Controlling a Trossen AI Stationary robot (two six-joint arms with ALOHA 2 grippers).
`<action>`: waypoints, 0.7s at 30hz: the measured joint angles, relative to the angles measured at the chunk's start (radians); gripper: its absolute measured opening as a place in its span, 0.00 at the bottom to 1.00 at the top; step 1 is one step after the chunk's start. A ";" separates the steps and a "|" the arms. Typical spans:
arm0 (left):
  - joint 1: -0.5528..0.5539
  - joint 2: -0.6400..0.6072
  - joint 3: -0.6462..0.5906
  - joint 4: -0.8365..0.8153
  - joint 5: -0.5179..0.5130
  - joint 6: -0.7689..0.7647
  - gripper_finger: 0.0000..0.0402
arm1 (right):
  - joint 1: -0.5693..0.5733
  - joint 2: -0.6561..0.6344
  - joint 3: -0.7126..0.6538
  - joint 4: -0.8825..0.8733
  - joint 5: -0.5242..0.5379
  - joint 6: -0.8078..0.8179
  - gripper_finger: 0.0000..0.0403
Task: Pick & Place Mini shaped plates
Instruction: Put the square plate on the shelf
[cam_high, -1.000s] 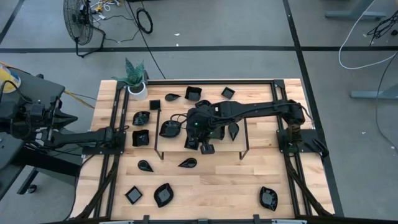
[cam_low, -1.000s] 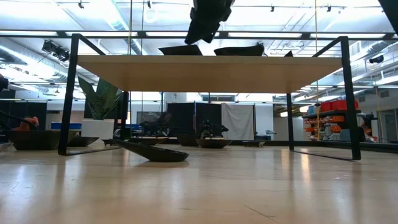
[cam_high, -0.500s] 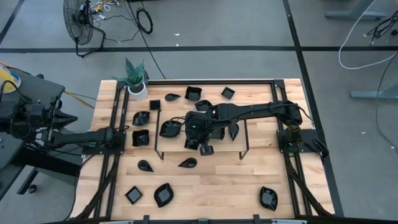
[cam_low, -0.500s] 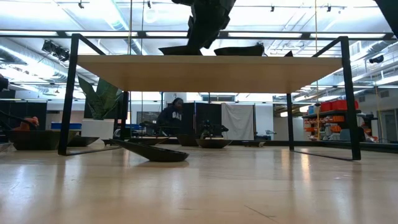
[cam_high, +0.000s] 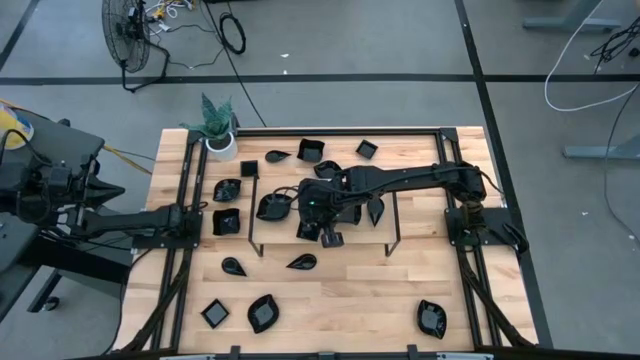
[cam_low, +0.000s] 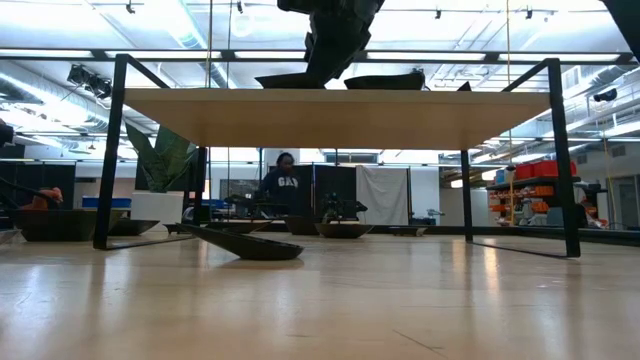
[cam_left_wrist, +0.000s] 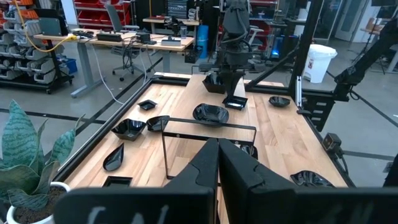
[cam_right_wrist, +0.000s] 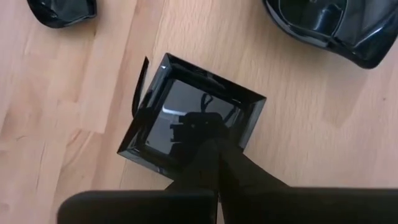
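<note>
right gripper (cam_right_wrist: 208, 140) jaws closed, empty, over square plate (cam_right_wrist: 189, 118) on shelf (cam_low: 340, 103); shadow hides plate centre | left gripper (cam_left_wrist: 217, 163) jaws closed, at bench (cam_high: 350, 300) left edge | other plates partly cut off

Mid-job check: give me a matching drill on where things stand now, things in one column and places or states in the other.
Things:
1. right gripper
2. left gripper
3. potted plant
4. wavy plate

Places or states:
a. alone on the table, towards the bottom right corner in the high view
b. jaws shut, at the table's left side, away from the work
c. top left corner of the table in the high view
d. jaws shut, directly over a square plate mid-table

Pairs: 1-d, 2-b, 3-c, 4-a
</note>
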 joint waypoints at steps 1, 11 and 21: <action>0.000 0.000 0.000 0.000 0.000 0.000 0.05 | 0.000 0.000 0.000 0.000 0.000 0.000 0.00; 0.000 0.000 0.000 0.000 0.000 0.000 0.05 | 0.011 0.011 0.000 0.014 0.015 -0.014 0.00; 0.000 0.000 0.000 0.000 0.000 -0.001 0.05 | 0.010 0.011 0.000 0.007 0.078 -0.027 0.00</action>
